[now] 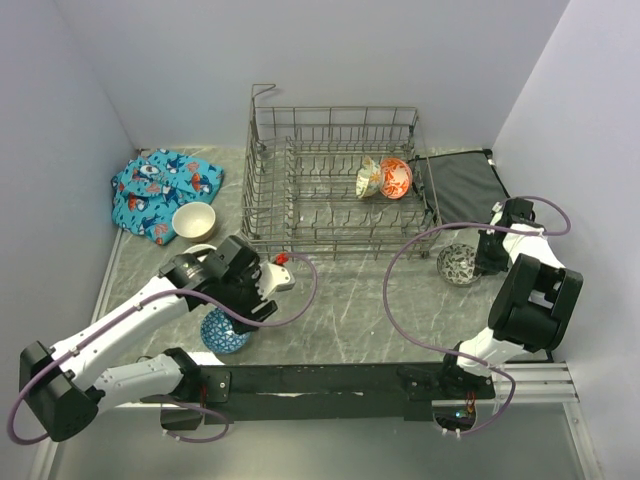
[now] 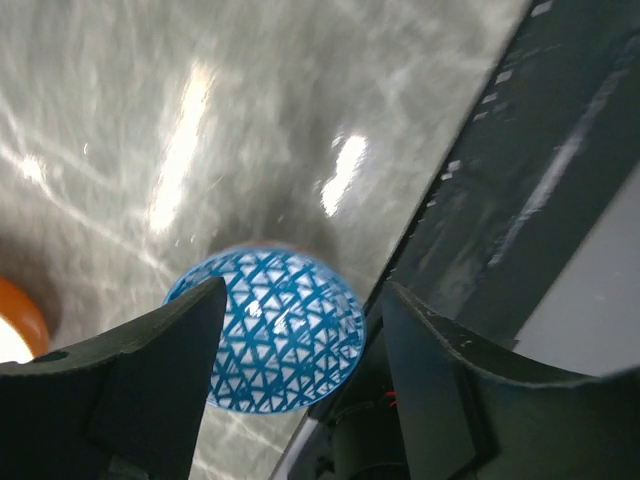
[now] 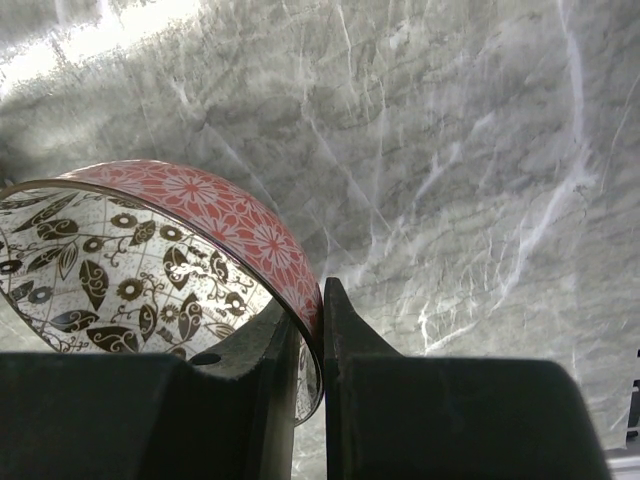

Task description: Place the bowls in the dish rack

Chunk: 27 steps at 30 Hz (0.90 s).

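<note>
Blue bowl (image 1: 222, 335) part-hidden under L gripper (image 2: 302, 292); red-patterned bowl (image 3: 225, 215) cropped, R-wrist view

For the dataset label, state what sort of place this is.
Probably a robot test cell staged as a kitchen counter: plain white walls, grey marble-look tabletop, large grey wire dish rack.

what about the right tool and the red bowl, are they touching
Touching: right wrist view shows the right tool pinching the red bowl at its rim.

Two arms of white links and bulky black joint housings, the left arm (image 1: 115, 330) and the right arm (image 1: 530, 295), each trail a thin looping purple cable (image 1: 386, 283) and end in matte black blocky fingers (image 2: 140, 390).
</note>
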Available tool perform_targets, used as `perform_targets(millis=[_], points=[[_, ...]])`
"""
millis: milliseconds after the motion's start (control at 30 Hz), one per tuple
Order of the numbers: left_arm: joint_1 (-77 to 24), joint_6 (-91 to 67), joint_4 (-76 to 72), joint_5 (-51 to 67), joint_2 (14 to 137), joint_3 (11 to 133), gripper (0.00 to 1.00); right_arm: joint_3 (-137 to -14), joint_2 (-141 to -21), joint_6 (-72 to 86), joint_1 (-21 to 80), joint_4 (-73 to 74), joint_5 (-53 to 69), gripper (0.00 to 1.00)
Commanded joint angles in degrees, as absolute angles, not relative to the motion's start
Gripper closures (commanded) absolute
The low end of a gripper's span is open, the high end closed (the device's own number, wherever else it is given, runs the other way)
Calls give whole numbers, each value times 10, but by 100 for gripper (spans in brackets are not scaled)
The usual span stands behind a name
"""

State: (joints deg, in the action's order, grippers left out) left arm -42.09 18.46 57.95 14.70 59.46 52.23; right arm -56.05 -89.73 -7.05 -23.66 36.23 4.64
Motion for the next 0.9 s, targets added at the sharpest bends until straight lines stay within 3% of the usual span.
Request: perform_targets(millis=[0, 167, 200, 233, 600, 867], points=[[-422, 139, 544, 63, 595, 509, 29, -549, -923, -73, -234, 330, 50, 100], [-418, 139, 537, 48, 599, 479, 30, -554, -915, -77, -235, 337, 62, 81], [-418, 137, 534, 43, 601, 477, 30, -556, -915, -77, -235, 341, 61, 65], [-418, 136, 533, 40, 602, 476, 30, -556, -916, -77, -236, 343, 60, 61], [-434, 117, 563, 30, 631, 489, 31, -581, -873, -89, -238, 386, 79, 47], [-485, 120, 579, 19, 673, 530, 32, -605, -833, -91, -244, 416, 86, 45]])
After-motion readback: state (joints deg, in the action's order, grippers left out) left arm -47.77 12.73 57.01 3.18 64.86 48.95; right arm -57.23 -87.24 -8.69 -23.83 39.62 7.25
